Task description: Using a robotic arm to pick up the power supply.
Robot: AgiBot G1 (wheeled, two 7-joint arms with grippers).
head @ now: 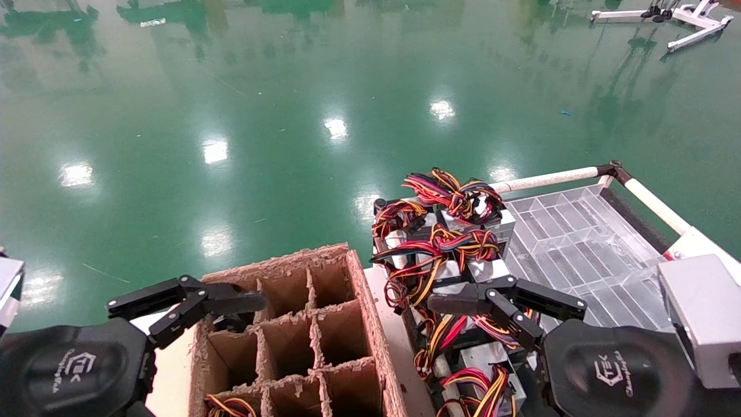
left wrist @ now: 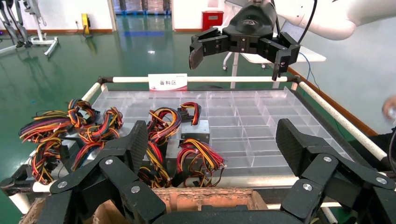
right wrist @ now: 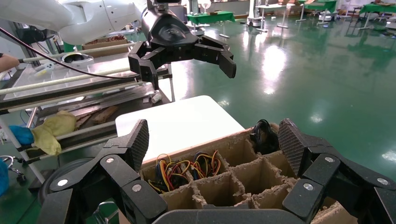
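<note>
Only the power supply's bunch of black cables (right wrist: 264, 137) shows, poking out of a corner cell of the brown cardboard divider box (head: 370, 324); its metal body is hidden inside the cell. My left gripper (head: 243, 313) hovers above that far-left corner of the box, open and empty; it appears again in the right wrist view as the left gripper (right wrist: 187, 63), held high. My right gripper (head: 446, 313) hangs open and empty over the pile of wired boxes to the right. The left wrist view shows its own fingers (left wrist: 135, 144) spread wide.
Grey boxes with red, yellow and orange wires (head: 446, 243) are heaped on a clear plastic divider tray (head: 579, 249) framed by white rails (head: 550, 178). Two near cells of the cardboard box hold coloured wires (right wrist: 182, 170). A white table (right wrist: 182, 121) lies beside the box; green floor beyond.
</note>
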